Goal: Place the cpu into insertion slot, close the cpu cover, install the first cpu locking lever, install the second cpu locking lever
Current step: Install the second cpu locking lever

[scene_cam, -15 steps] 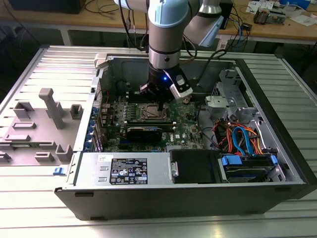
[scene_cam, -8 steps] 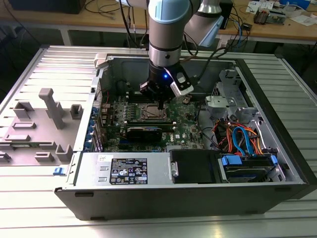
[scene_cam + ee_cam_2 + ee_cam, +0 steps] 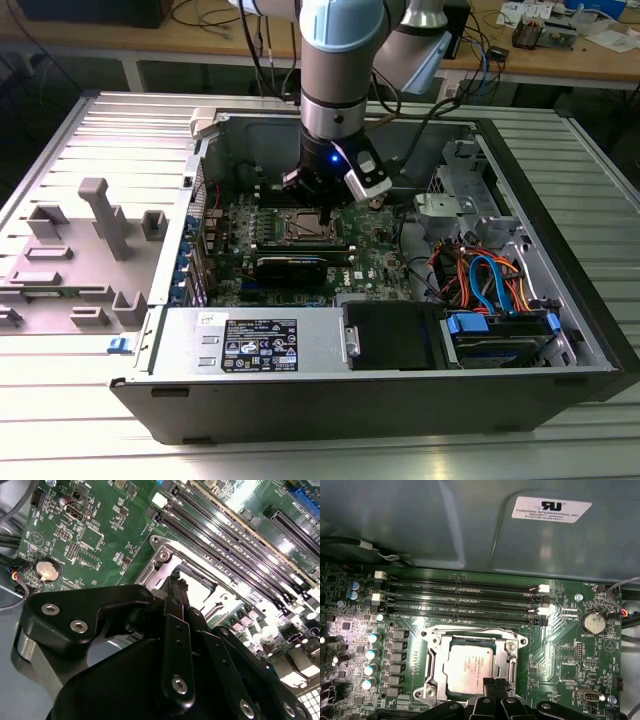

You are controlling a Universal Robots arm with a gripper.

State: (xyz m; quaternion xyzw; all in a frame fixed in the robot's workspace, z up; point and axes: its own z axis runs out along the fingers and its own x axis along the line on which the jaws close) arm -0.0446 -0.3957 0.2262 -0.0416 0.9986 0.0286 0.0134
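The gripper [image 3: 491, 689], fingers pinched nearly together, is at the metal frame beside the cpu [image 3: 470, 667], which seemingly sits in the insertion slot [image 3: 436, 690] under the cpu cover [image 3: 512, 645].

**Ribbed metal desk and its load**

A pale, ribbed metal desk [image 3: 300, 455] carries an open black computer case [image 3: 380, 400] lying on its side. On the exterior view's left, a grey fixture plate [image 3: 70, 260] with upright blocks rests on the desk, just beside the case.

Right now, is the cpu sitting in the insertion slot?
Yes, in the first wrist view the cpu lies flat inside the insertion slot, with its silver top showing.
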